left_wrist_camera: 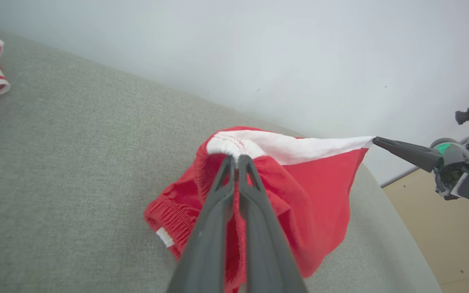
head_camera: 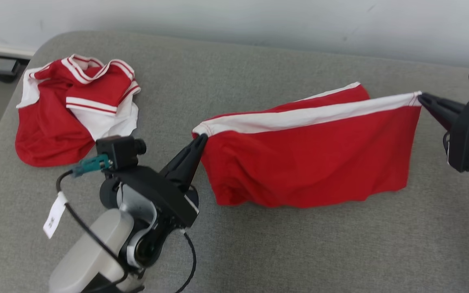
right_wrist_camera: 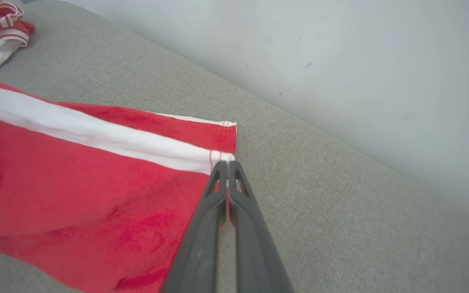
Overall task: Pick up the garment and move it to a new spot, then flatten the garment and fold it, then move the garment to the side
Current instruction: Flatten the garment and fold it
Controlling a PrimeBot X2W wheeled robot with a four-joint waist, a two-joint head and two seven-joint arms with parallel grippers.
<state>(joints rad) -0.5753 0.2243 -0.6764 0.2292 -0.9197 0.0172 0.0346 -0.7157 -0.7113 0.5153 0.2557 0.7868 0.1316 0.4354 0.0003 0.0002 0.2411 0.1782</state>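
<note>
Garment point(head_camera: 307, 158) mid-frame, pinched taut at striped corners by left end effector point(head_camera: 202, 140) and right end effector point(head_camera: 421, 97); likely flattening; next, lower evenly.

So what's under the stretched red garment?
The grey woven cushion surface shows below the red, white-striped fabric garment, whose lower edge rests on it. Whatever lies behind the hanging cloth is covered.

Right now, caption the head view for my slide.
Both jaws stretch the red garment taut by its white-striped edge.
</note>
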